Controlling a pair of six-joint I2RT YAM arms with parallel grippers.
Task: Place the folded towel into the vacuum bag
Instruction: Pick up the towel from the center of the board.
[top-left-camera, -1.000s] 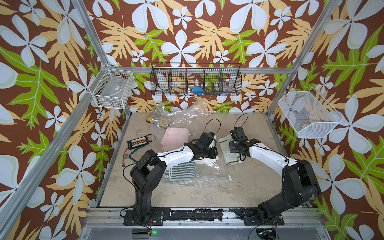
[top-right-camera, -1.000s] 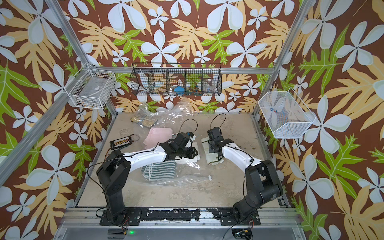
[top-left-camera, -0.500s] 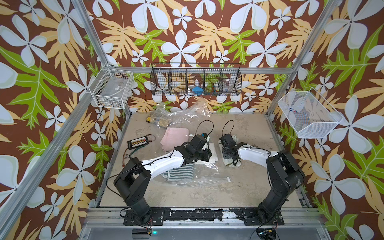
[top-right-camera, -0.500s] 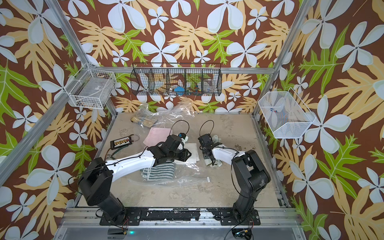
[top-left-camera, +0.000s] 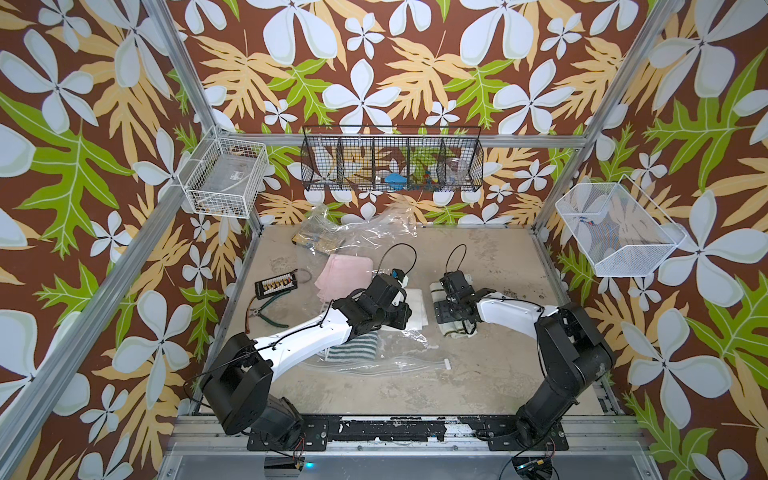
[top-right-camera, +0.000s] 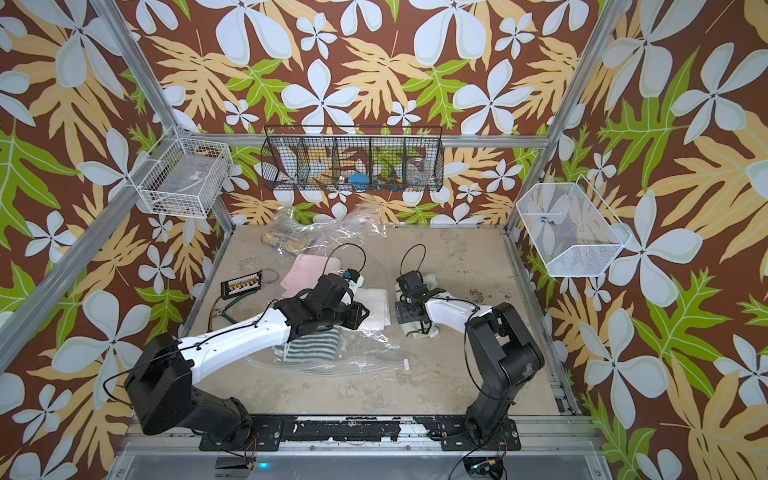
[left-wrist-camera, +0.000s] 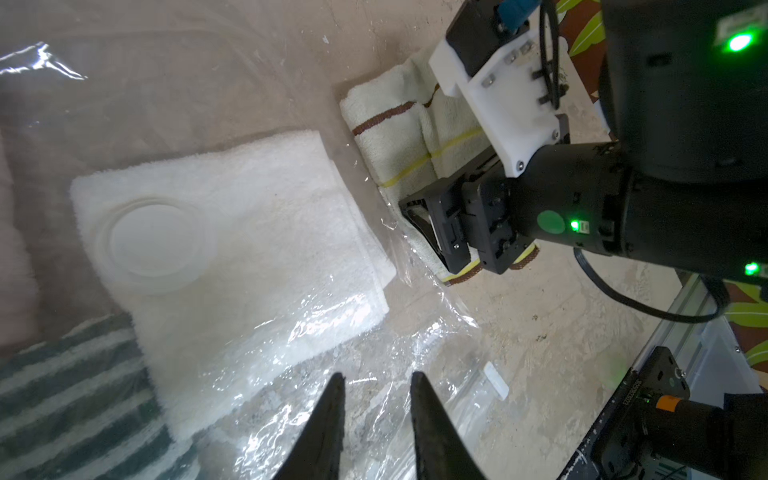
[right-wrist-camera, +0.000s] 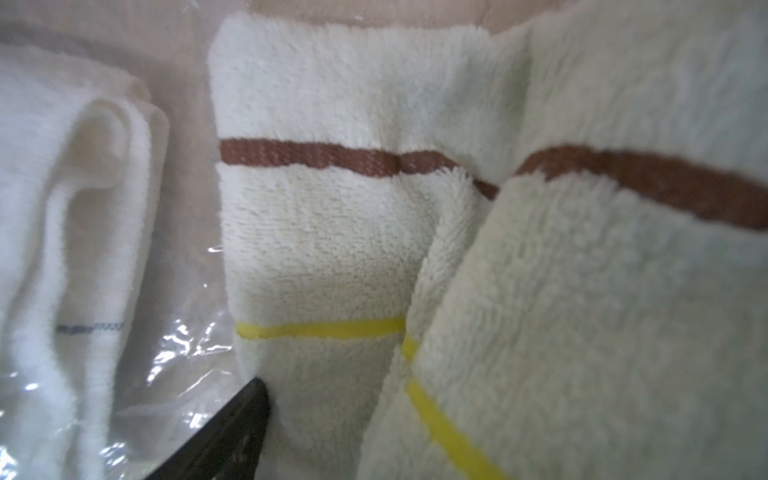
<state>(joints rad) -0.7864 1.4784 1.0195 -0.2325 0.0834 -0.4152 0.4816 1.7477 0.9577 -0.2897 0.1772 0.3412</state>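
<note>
Nearest me lies the bag (top-left-camera: 409, 336), clear and crinkly, with a small white slider (top-left-camera: 447, 364). My left gripper (left-wrist-camera: 376, 376) hangs over the plastic, jaws a little apart. Inside, a white towel (left-wrist-camera: 257, 232) lies under the round cap (left-wrist-camera: 153, 245) (the towel's tiny blue mark is too blurry to read). Just beside the bag sits the cream towel (right-wrist-camera: 328, 249), fluffy and folded, with two brown stripes and two yellow. My right gripper (left-wrist-camera: 432, 232) is on it, jaws wide open.

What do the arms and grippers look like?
The left arm and right arm have white links, black joints, and thin black cables at the wrists. The left gripper has tapered black fingers; the right gripper is black, with green lights.
</note>
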